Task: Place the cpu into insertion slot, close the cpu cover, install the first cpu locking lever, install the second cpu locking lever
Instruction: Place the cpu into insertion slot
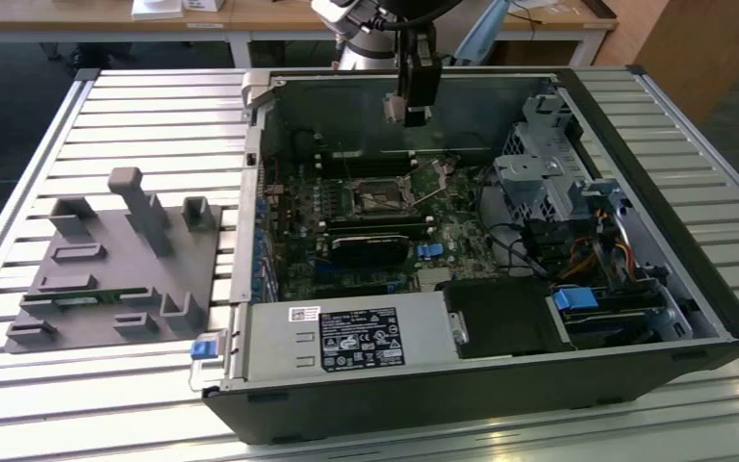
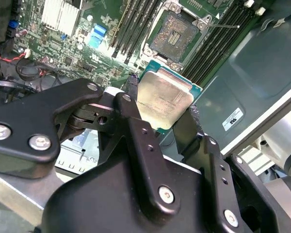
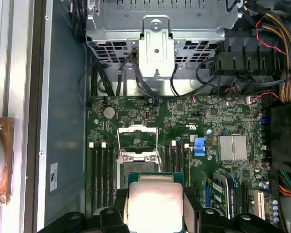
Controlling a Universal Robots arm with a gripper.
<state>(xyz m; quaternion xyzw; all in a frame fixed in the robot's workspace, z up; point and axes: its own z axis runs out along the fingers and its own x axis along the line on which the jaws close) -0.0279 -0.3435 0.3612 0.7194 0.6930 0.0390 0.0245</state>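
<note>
We have the cpu (image 2: pixel 166 97) pinched by two opposite edges between the black fingers (image 2: pixel 130 93) of the gripper (image 2: pixel 162 104), the jaws parted only by the chip's width, its grey-silver top facing both wrist cameras. The chip hangs in the air above the open computer case (image 1: pixel 472 395), touching nothing but the fingers. The relation that matters is between the chip and the insertion slot (image 3: pixel 137 166). The slot lies below the chip on the green circuit board (image 3: pixel 223 121), flanked by the long memory slots (image 3: pixel 101 170). It sits just ahead of the chip's leading edge in both wrist views, so we judge the two near but not yet lined up. The cpu cover (image 3: pixel 137 137) appears folded back on the slot's far side, leaving the dark centre bare. In the exterior view the arm comes in from the top and the wrist points straight down, well above the board.
</note>
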